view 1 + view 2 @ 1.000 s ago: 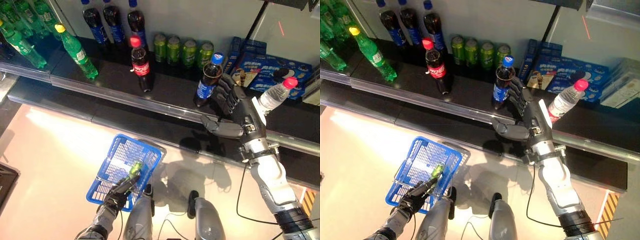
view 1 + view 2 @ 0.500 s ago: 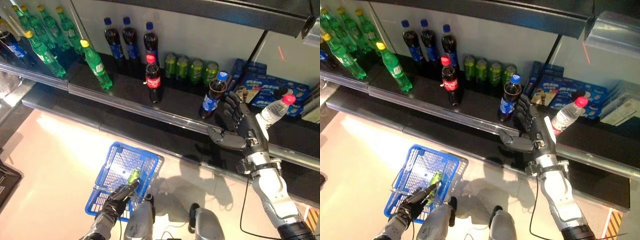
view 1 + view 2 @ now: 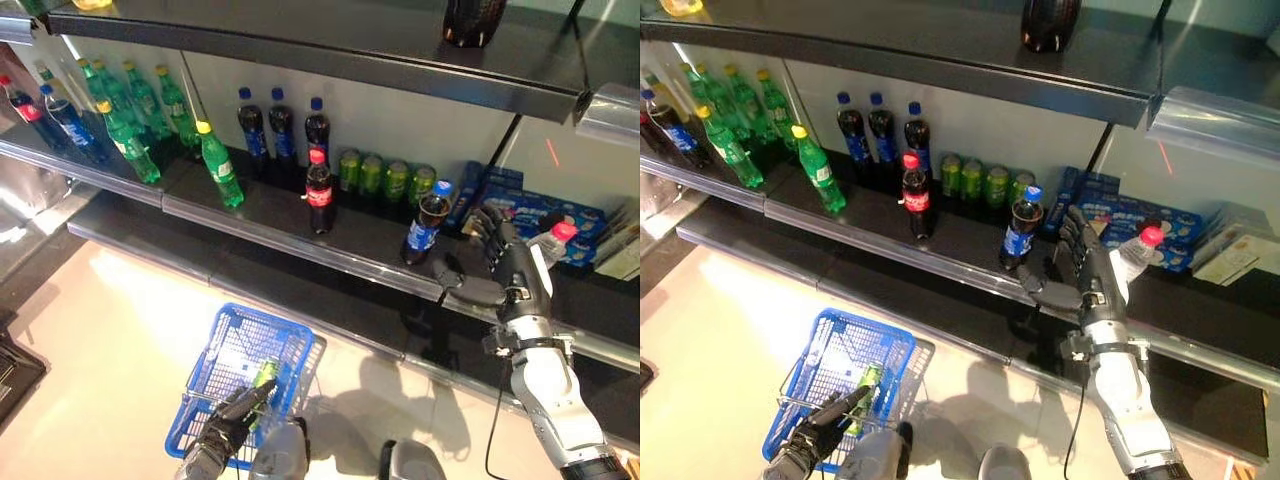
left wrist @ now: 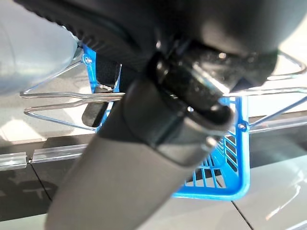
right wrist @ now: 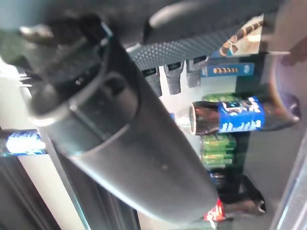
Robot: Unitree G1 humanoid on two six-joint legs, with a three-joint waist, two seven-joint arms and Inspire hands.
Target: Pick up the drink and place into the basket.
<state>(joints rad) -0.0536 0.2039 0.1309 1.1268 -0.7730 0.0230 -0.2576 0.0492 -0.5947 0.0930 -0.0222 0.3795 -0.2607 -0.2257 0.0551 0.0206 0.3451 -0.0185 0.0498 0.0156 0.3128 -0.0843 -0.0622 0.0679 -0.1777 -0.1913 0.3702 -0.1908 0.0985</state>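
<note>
I see a long dark shelf (image 3: 300, 225) with drinks standing on it, and another shelf (image 3: 330, 55) above it with a dark bottle (image 3: 473, 18) on top. At the left end of the long shelf stand many green bottles (image 3: 130, 120), and one green bottle with a yellow cap (image 3: 217, 165) stands near the front edge. Three dark bottles with blue caps (image 3: 283, 125) stand at the back wall. A dark bottle with a red cap (image 3: 319, 192) stands in front of them, alone. Four green cans (image 3: 388, 180) stand in a row at the back. Blue boxes (image 3: 545, 215) lie toward the right end, with a clear bottle with a pink cap (image 3: 550, 245) in front.

The drink (image 3: 425, 222), dark with a blue cap and blue label, stands upright near the front edge of the shelf. My right hand (image 3: 500, 268) is just beside it, with fingers spread and thumb sticking out toward it, not holding it. The right wrist view shows the drink (image 5: 240, 117) past the fingertips (image 5: 172, 79), with a gap between them, which the eye views do not make clear.

Down on the floor side hangs a blue basket (image 3: 205, 385) with a green can (image 3: 264, 378) inside. My left hand (image 3: 232, 428) is at its near edge. Only the left wrist view shows the wire handle (image 4: 57, 103) up close, but I cannot tell there whether the fingers close on it
</note>
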